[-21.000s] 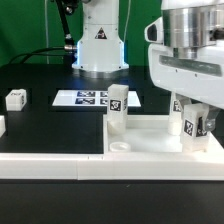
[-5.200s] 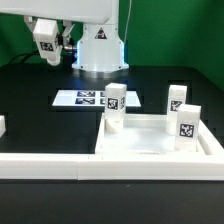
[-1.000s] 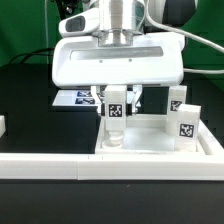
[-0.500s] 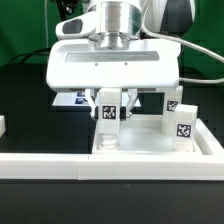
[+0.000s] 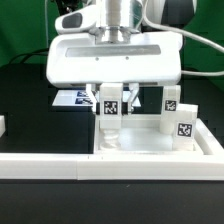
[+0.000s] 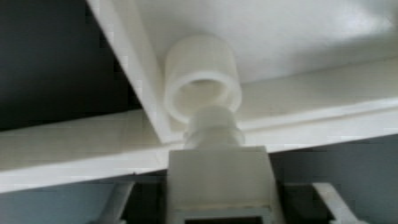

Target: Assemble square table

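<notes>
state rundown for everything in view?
gripper: closed on the nearest leg post, gripping its tagged upper part
held leg post: upright, foot at the tabletop's corner hole
tabletop: flat on the table, rim up
two other leg posts: standing upright at the exterior view's right, untouched
marker board: flat on the table, partly hidden behind the gripper

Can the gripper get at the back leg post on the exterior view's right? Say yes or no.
Probably not yet: the gripper has its fingers around the front leg post. The back leg post itself stands uncovered.
</notes>
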Robot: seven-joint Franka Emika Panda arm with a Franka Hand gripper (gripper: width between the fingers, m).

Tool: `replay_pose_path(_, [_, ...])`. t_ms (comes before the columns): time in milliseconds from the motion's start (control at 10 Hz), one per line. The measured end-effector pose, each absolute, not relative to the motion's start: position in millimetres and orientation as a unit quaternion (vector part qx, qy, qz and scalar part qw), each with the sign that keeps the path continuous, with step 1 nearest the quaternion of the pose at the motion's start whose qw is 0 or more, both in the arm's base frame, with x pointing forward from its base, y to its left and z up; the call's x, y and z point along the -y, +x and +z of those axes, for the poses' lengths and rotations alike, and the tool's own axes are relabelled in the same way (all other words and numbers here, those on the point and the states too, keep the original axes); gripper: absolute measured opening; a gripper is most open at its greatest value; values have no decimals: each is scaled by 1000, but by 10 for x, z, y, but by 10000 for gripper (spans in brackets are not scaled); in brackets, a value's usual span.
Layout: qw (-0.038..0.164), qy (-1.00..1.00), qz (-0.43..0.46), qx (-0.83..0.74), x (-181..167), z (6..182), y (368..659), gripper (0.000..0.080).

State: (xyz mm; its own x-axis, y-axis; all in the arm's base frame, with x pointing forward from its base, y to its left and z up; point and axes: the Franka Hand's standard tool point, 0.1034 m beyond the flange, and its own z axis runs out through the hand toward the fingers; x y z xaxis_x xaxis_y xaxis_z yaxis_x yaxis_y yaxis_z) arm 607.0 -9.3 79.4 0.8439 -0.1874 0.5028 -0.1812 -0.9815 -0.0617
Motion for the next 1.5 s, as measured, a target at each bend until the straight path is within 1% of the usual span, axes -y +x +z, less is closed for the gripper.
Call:
replay_pose_path(100, [4, -960, -262, -96, 125, 794, 6058, 290])
replay_pose_path(300, [3, -961, -258, -96, 130, 735, 6000, 290])
replay_pose_path(400, [2, -962, -256, -96, 121, 694, 5987, 290])
replay_pose_path(600, [2, -961, -261, -91, 66, 667, 5993, 290])
replay_pose_path(1500, [-3, -955, -284, -87, 43, 702, 6046, 290])
